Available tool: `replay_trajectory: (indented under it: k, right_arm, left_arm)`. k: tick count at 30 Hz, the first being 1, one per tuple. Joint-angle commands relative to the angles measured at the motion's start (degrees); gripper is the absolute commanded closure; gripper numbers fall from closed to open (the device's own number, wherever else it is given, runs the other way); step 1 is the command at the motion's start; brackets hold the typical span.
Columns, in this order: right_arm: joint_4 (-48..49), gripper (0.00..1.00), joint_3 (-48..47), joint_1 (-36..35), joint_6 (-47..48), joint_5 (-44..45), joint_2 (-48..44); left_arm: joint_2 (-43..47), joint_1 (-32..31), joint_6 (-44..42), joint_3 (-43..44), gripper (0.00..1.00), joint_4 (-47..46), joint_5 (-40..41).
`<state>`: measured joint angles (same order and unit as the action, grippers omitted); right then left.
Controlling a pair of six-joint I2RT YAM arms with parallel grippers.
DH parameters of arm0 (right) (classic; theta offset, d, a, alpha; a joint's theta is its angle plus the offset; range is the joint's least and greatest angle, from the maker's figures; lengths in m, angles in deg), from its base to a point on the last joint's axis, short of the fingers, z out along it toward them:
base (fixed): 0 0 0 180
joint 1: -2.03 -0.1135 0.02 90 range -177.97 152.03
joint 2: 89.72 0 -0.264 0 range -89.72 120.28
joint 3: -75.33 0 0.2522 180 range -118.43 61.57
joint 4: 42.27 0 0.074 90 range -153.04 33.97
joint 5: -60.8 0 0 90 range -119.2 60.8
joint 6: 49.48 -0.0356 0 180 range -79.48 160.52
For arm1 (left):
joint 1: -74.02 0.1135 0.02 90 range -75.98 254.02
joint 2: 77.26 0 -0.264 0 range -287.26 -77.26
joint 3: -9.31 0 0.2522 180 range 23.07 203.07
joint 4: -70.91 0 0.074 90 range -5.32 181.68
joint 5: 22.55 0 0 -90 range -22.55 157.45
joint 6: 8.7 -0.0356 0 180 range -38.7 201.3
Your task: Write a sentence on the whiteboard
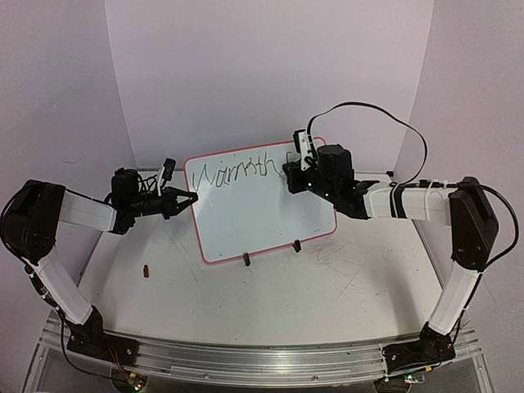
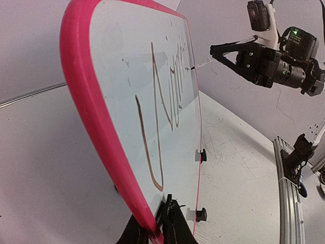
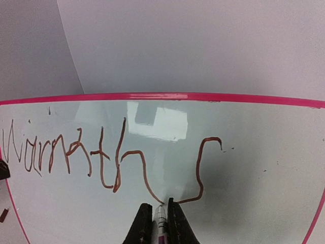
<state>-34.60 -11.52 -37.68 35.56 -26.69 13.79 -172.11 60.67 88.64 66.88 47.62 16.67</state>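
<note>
Propped on two small black clip feet (image 1: 246, 260), the whiteboard (image 1: 270, 219) stands at mid-frame in the top view on the grey tabletop (image 1: 344, 278), a dull surface scored with fine scratches. The board is a glossy white rectangle with rounded corners and a thin, smooth pink-red frame (image 2: 84, 101).

The sentence (image 1: 233, 173) runs in dark brownish cursive along the board's upper part, reading "Warmth", with one further looped stroke to its right.

The left pincer (image 1: 184, 197) is closed narrow on the frame at the board's left edge. The right pincer (image 3: 161, 211) is clamped on a marker (image 3: 161, 226), whose tip touches the board at the base of that last stroke, near the upper right corner.

Bare white board spreads below the writing. A wide band of tabletop lies between the board's lower edge and the arm bases, and a small dark-red bit (image 1: 146, 270) lies there at lower left.
</note>
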Motion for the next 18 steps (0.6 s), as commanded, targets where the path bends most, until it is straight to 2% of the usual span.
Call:
replay_trajectory:
  k: [1, 18]
  right_arm:
    - [1.97, 1.00, -2.71, -0.33, -0.85, 1.89, -4.68]
    - [1.81, 1.00, -6.37, 0.61, 1.99, 6.00, -0.48]
  left_arm:
    - [-0.42, -0.31, -9.27, 0.08, 1.00, 2.91, 7.10]
    - [0.09, -0.29, -9.50, -0.11, 1.00, 3.00, 7.28]
